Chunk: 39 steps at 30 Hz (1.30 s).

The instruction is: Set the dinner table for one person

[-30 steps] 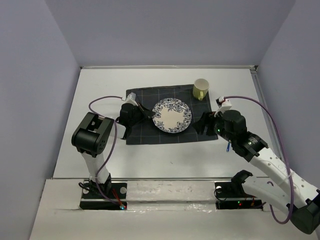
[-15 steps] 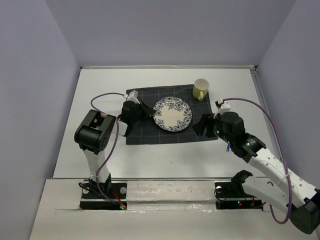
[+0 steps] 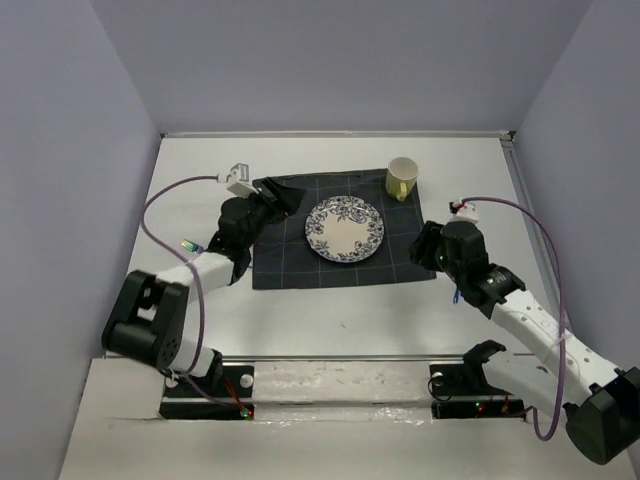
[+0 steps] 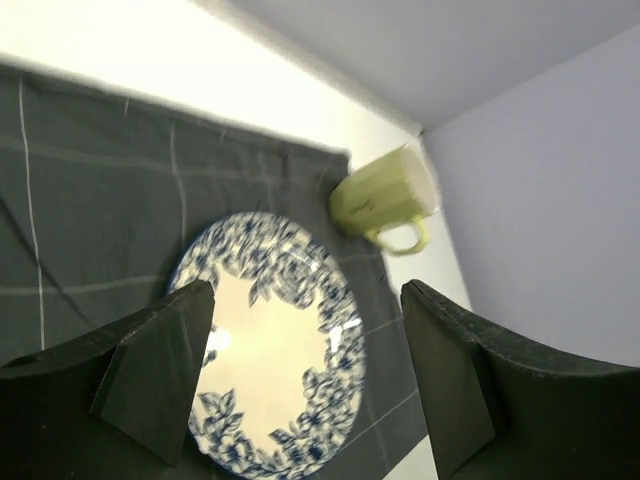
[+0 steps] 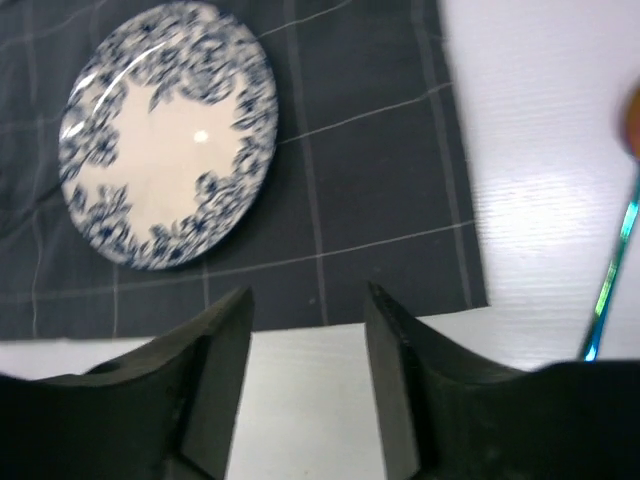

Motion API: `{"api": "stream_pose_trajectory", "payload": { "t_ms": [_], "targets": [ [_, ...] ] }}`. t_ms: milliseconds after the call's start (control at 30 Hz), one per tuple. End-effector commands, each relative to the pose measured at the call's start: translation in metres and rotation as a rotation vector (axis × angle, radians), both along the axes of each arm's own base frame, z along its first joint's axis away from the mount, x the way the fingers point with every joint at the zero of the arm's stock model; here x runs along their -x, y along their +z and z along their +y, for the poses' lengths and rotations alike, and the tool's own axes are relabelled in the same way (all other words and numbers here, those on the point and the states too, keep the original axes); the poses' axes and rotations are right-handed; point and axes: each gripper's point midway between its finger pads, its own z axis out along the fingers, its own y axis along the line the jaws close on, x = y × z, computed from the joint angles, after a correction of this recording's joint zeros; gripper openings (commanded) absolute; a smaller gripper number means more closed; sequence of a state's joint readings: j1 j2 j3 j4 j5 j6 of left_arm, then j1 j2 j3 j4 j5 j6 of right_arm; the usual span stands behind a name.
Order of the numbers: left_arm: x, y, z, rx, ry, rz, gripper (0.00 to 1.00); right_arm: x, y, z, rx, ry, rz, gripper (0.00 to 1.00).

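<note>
We see the right gripper point(image 5: 308, 298) low in view, its fingers point(image 5: 215, 385) spread with nothing between them, above the near edge of the dark grid-lined cloth point(image 5: 372, 200). A blue floral plate point(image 5: 165, 130) sits on that cloth, upper left. A thin shiny blue stick point(image 5: 610, 280), blurred, lies on the white tabletop point(image 5: 545, 140) at right

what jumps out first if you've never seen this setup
A blue-and-white floral plate sits in the middle of a dark grid-lined cloth on the white dinner table, with a yellow-green mug at the cloth's far right corner. The left gripper and the right gripper are at the cloth's left and right sides, both open and holding nothing.
</note>
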State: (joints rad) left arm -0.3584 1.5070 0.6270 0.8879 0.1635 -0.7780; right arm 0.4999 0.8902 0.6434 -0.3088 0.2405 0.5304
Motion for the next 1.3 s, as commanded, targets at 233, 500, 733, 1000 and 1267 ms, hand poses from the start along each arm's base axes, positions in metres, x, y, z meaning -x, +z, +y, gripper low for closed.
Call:
{"api": "stream_pose_trajectory", "payload": {
  "t_ms": [233, 500, 733, 1000, 1267],
  "targets": [
    [0.116, 0.173, 0.047, -0.096, -0.011, -0.377, 0.99, -0.02, -0.042, -0.112, -0.033, -0.449, 0.111, 0.45],
    [0.165, 0.143, 0.08, -0.383, -0.009, -0.399, 0.99, -0.031, -0.062, -0.163, -0.047, -0.564, 0.226, 0.46],
    [0.184, 0.152, 0.08, -0.389, -0.047, -0.462, 0.99, -0.025, -0.081, -0.167, -0.028, -0.591, 0.356, 0.49],
    [0.203, 0.165, 0.08, -0.367, -0.051, -0.518, 0.99, -0.02, -0.108, -0.163, -0.001, -0.56, 0.494, 0.46],
    [0.212, 0.17, 0.076, -0.349, -0.072, -0.543, 0.99, -0.034, -0.13, -0.161, 0.02, -0.505, 0.601, 0.33]
  ]
}}
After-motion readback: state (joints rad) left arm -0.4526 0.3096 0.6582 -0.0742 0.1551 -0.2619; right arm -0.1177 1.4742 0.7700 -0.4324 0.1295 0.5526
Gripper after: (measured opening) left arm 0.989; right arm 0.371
